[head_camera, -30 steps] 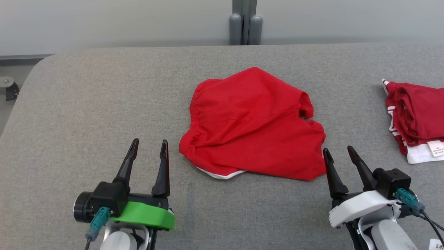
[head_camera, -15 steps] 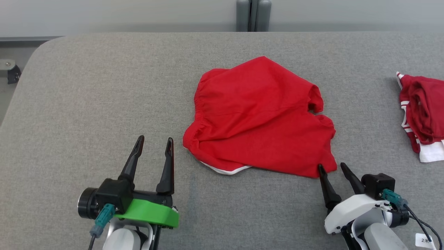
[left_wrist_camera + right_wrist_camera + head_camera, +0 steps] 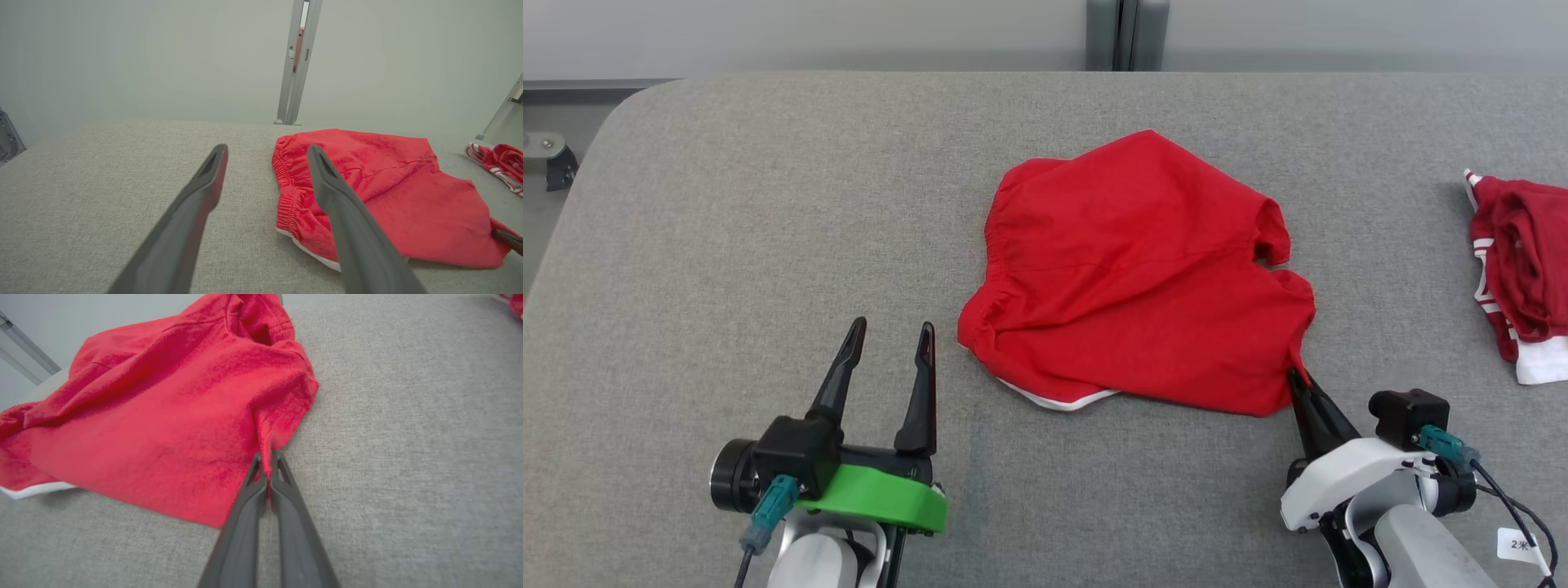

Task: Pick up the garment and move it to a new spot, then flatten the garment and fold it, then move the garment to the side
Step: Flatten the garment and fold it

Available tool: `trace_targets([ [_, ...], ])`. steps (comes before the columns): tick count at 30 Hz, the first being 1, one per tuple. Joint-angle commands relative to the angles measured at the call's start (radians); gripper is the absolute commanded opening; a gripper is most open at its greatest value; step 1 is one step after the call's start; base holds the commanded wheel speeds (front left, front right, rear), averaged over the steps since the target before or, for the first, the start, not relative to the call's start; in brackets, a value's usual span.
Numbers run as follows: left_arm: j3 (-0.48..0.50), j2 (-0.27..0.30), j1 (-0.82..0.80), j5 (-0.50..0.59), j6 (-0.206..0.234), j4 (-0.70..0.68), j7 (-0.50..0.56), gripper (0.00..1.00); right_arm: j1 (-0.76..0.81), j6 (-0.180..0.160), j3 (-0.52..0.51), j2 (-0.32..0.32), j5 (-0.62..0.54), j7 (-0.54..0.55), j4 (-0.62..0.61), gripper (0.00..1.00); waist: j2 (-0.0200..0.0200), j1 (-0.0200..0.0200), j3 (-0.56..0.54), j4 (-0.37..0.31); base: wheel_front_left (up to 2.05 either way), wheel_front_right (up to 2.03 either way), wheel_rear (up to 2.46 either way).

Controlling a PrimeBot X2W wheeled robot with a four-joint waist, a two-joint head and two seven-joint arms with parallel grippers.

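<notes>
The garment (image 3: 1135, 269) is a pair of red shorts with a white trim, lying rumpled on the grey table (image 3: 768, 204). My right gripper (image 3: 1298, 382) is shut on the garment's near right corner, and in the right wrist view a fold of red cloth is pinched between its fingertips (image 3: 266, 457). My left gripper (image 3: 890, 335) stands open over bare table, just left of the garment's elastic waistband (image 3: 288, 196), apart from it. The left wrist view shows the garment (image 3: 388, 192) to the right of its fingers (image 3: 327, 192).
A second red and white garment (image 3: 1515, 269) lies bunched at the table's right edge. A grey post (image 3: 1125, 34) stands behind the far edge. The table's rounded corner (image 3: 629, 98) is at the far left, with floor beyond it.
My right gripper has come down onto the garment's near right corner and shut on it. The left gripper has stayed open. The head camera shifted slightly.
</notes>
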Motion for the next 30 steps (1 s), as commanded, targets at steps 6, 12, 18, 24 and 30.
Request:
trace_targets([
  [6,0.011,0.002,0.006,0.000,0.006,0.004,0.000,1.00,0.005,0.000,0.003,-0.015,0.021,-0.007,-0.093,0.00,0.0000,0.0000,-0.023,-0.016,0.00,0.00,0.00],
  [12,0.006,0.002,0.009,-0.004,0.005,0.003,0.000,1.00,0.003,0.000,-0.001,-0.030,0.066,0.000,-0.192,0.00,0.0000,0.0000,-0.033,-0.017,0.00,0.00,0.00],
  [18,-0.003,0.002,-0.003,-0.003,0.002,0.000,0.000,1.00,-0.065,0.000,-0.015,-0.056,0.081,0.071,-0.218,0.00,0.0000,0.0000,-0.017,0.001,0.00,0.00,0.00],
  [24,-0.010,0.002,-0.018,-0.005,0.003,0.001,0.000,1.00,-0.152,0.000,-0.021,-0.075,0.089,0.157,-0.147,0.00,0.0000,0.0000,0.004,0.039,0.00,0.00,0.00],
  [30,-0.018,0.002,-0.027,-0.012,0.004,0.004,0.000,1.00,-0.233,0.000,0.018,-0.084,0.097,0.212,-0.040,0.00,0.0000,0.0000,0.025,0.076,0.00,0.00,0.00],
])
